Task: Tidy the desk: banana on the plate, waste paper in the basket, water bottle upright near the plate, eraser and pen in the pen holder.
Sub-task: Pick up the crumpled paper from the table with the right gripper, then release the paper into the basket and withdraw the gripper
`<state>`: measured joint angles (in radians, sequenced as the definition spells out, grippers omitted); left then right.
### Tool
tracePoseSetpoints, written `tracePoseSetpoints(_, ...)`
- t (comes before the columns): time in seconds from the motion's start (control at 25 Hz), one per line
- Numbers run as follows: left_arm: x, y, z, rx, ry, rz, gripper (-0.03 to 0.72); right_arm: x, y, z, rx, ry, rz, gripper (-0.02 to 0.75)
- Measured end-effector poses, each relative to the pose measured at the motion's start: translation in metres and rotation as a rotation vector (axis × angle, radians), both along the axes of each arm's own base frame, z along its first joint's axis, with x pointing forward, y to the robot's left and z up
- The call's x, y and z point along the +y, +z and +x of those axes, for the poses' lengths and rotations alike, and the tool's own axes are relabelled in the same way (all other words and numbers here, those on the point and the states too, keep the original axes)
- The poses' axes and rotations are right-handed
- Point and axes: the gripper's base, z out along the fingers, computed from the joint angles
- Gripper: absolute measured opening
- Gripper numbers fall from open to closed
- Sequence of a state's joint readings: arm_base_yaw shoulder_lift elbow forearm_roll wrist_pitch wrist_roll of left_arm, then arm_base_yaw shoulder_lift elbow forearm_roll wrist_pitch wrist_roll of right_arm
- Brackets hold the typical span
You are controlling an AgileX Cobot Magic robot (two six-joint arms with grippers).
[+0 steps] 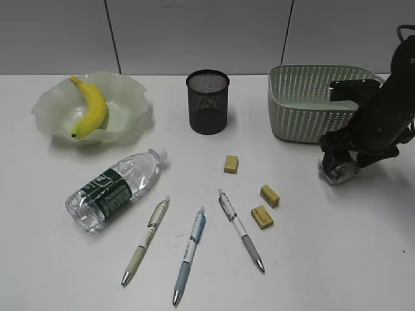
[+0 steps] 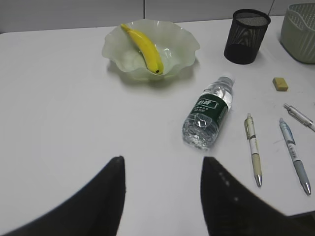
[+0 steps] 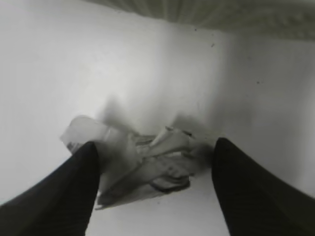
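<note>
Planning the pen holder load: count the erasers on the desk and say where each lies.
3 small yellow block erasers: one below the black mesh cylindrical pen holder, two right of the rightmost pen. The right arm could hide another.

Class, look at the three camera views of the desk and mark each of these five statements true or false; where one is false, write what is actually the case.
1. The banana lies in the plate. True.
2. The water bottle stands upright. False: it lies on its side on the desk, cap towards the pen holder.
3. Three pens lie on the desk. True: a beige pen, a blue pen and a grey pen.
4. The waste paper is already in the basket. False: it lies on the desk beside the basket, between the fingers of the open right gripper.
5. The left gripper holds an eraser. False: it is open and empty.
</note>
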<state>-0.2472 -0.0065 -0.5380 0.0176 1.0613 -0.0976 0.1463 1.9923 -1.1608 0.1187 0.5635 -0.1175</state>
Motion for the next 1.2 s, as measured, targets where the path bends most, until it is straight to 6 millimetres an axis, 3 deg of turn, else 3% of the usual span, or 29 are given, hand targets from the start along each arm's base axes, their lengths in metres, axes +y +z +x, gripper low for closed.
tracePoseSetpoints(0.16, 0.000, 0.000, 0.000, 0.000, 0.000, 0.000, 0.374, 0.000, -0.007, 0.001, 0.026, 0.001, -0.003, 0.463)
tracePoseSetpoints(0.36, 0.000, 0.000, 0.000, 0.000, 0.000, 0.000, 0.374, 0.001, -0.009, -0.005, 0.092, 0.004, -0.001, 0.092)
tracePoseSetpoints(0.44, 0.000, 0.000, 0.000, 0.000, 0.000, 0.000, 0.374, 0.001, -0.009, -0.008, 0.126, 0.013, -0.002, 0.012)
tracePoseSetpoints(0.56, 0.000, 0.000, 0.000, 0.000, 0.000, 0.000, 0.374, 0.001, -0.008, -0.011, 0.158, 0.025, -0.006, 0.012)
tracePoseSetpoints(0.68, 0.000, 0.000, 0.000, 0.000, 0.000, 0.000, 0.374, 0.001, 0.007, -0.013, 0.136, 0.035, -0.006, 0.012)
tracePoseSetpoints(1.0, 0.000, 0.000, 0.000, 0.000, 0.000, 0.000, 0.374, -0.001, 0.102, -0.025, -0.159, 0.037, 0.030, 0.012)
tracePoseSetpoints(1.12, 0.000, 0.000, 0.000, 0.000, 0.000, 0.000, 0.374, -0.002, 0.118, -0.031, -0.194, 0.040, 0.034, 0.018)
tracePoseSetpoints(1.2, 0.000, 0.000, 0.000, 0.000, 0.000, 0.000, 0.374, -0.002, 0.117, -0.035, -0.152, 0.031, 0.036, 0.091)
